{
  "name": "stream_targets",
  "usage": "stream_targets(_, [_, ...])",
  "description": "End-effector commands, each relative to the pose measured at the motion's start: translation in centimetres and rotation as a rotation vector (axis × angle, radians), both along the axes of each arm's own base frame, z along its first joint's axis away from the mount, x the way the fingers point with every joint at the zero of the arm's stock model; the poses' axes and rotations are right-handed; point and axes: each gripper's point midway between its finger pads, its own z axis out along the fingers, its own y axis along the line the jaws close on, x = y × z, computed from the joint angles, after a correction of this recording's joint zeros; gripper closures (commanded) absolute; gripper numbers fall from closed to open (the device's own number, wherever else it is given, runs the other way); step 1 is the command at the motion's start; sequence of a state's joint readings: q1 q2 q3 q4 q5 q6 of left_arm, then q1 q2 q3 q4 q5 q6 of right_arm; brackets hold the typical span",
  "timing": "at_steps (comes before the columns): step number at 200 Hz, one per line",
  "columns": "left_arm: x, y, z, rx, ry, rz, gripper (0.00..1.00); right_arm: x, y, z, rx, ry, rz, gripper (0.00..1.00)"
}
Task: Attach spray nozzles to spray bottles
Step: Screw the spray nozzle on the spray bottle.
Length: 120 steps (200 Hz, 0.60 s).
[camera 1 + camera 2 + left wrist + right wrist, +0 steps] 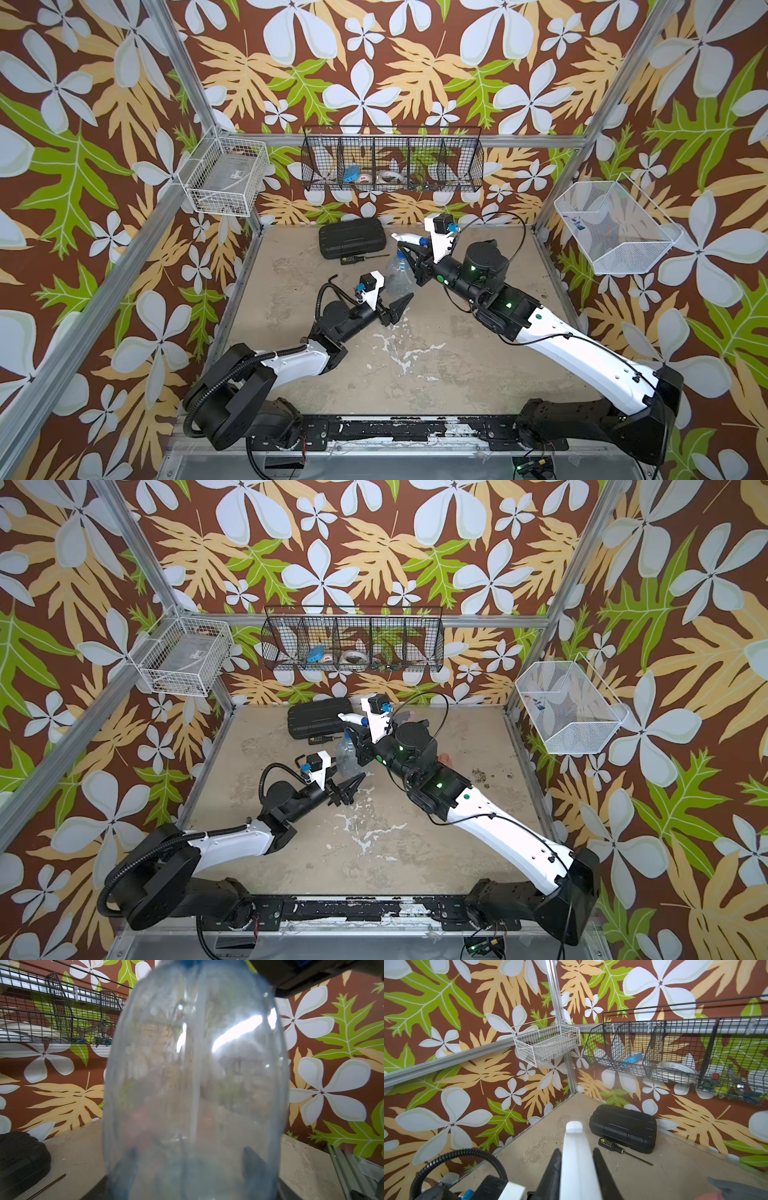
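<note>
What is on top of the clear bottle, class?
The white and blue nozzle, clamped in the right gripper, tops the neck of the clear bottle. The gripper partly hides the collar; whether it is screwed tight cannot be seen.

Robot lab test cell, we reckon.
We spot an aluminium frame (183,62), printed leafy walls (395,83), wire baskets (469,166), a scuffed table (457,374) and two arms (582,349) bolted on.

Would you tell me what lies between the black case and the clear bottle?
A screwdriver lies beside the case, short of the bottle; both top views show it.
</note>
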State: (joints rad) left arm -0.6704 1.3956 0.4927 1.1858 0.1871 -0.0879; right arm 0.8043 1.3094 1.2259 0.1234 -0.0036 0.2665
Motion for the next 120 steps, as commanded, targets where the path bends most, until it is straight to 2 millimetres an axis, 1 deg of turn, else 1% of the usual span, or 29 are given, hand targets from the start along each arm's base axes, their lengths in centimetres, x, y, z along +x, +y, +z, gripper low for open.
stream_targets(1, [-0.6, 3.2, 8.8, -0.229, -0.284, 0.162, 0.36, -0.7, -0.8, -8.4, -0.153, 0.301, -0.098, 1.0])
stream_targets(18, [-0.2, 3.5, 8.5, -0.231, -0.283, 0.211, 0.36, -0.6, -1.0, -8.7, -0.158, 0.326, -0.197, 1.0])
stream_targets(37, [0.3, 3.6, 8.1, -0.219, -0.274, 0.248, 0.37, -0.7, -1.2, -9.1, -0.206, 0.311, -0.305, 1.0])
stream_targets(66, [0.5, 3.0, 7.6, -0.185, -0.255, 0.23, 0.37, -0.6, -1.7, -10.0, -0.261, 0.289, -0.416, 1.0])
stream_targets(90, [0.0, 2.2, 7.4, -0.15, -0.255, 0.186, 0.36, -0.3, -1.6, -10.6, -0.311, 0.259, -0.421, 1.0])
stream_targets(120, [-1.1, 1.1, 7.2, -0.112, -0.255, 0.094, 0.36, -0.6, -0.2, -10.4, -0.386, 0.156, -0.307, 1.0])
